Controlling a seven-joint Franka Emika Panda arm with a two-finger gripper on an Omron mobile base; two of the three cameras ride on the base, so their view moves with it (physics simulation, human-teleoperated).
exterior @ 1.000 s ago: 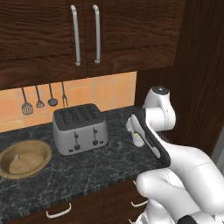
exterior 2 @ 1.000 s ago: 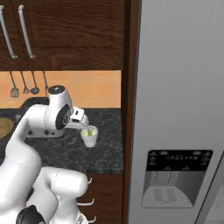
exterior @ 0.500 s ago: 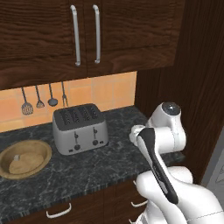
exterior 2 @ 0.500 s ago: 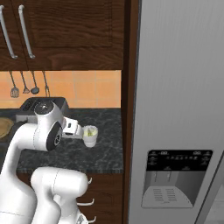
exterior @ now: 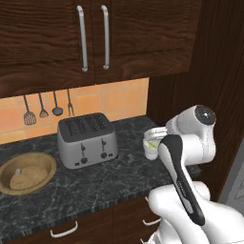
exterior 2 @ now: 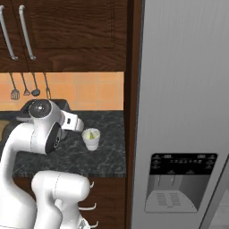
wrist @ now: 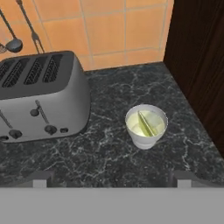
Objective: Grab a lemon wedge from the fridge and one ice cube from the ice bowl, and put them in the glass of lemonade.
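Observation:
The glass of lemonade (wrist: 145, 126) stands on the dark counter right of the toaster, with a yellow-green lemon wedge (wrist: 146, 124) lying in its pale liquid. My gripper (wrist: 109, 178) hovers above and in front of the glass, open and empty, its fingertips (wrist: 41, 178) wide apart. From the right base, my hand (exterior 2: 74, 122) sits just left of the glass (exterior 2: 91, 138). The arm partly hides the glass (exterior: 150, 144) from the left base. The ice bowl (exterior: 38, 164) lies at the counter's left end with an ice cube (exterior: 19, 171) in it. The fridge (exterior 2: 183, 89) stands shut at the right.
A grey four-slot toaster (exterior: 88, 140) stands between bowl and glass. Utensils (exterior: 43, 107) hang on the orange tile wall. A dark wood panel (wrist: 197, 61) borders the counter right of the glass. Upper cabinets (exterior: 90, 38) hang overhead. The fridge carries a black dispenser panel (exterior 2: 182, 182).
The arm has folded down and back toward the base, its upper joint swinging right in the left base view. The hand stays beside the glass with jaws open. The glass has not moved.

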